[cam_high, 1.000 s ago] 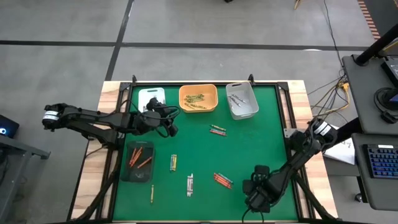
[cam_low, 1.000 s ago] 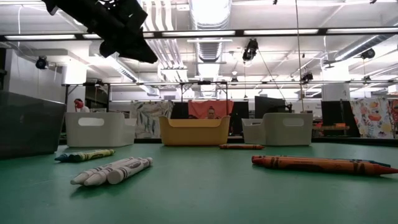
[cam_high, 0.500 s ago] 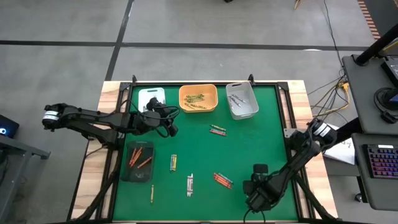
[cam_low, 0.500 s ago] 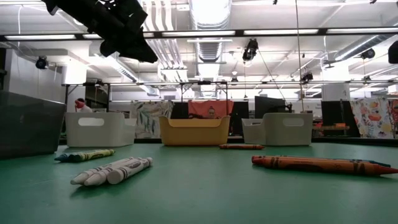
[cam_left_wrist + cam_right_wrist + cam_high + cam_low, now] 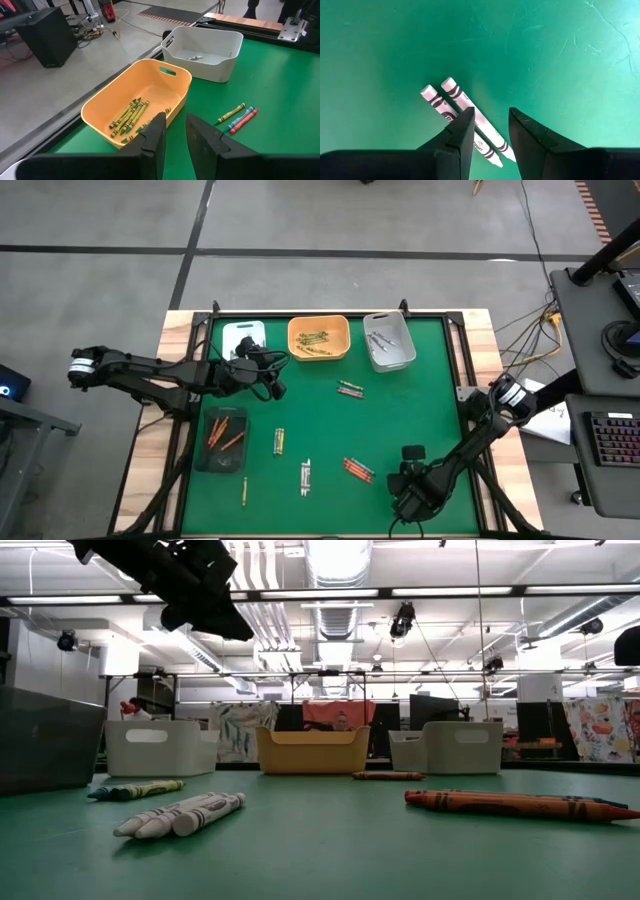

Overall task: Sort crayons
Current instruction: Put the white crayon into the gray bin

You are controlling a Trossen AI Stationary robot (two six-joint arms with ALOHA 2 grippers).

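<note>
From above, left gripper (image 5: 272,377) hovers far-left by the white tray (image 5: 243,338), right gripper (image 5: 408,498) near-right, crayons (image 5: 352,469) scattered on the mat; left wrist: fingers narrowly apart, empty, short of the orange tray (image 5: 145,95); right wrist: fingers apart, empty, above white crayons (image 5: 462,117).

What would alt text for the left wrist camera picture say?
An orange tray holding several yellow-olive crayons sits on a green table, seen past the left gripper, whose dark jaws stand slightly apart with nothing between them. Behind the orange tray is a grey-white tray, and three loose crayons lie on the table beside them.
</note>
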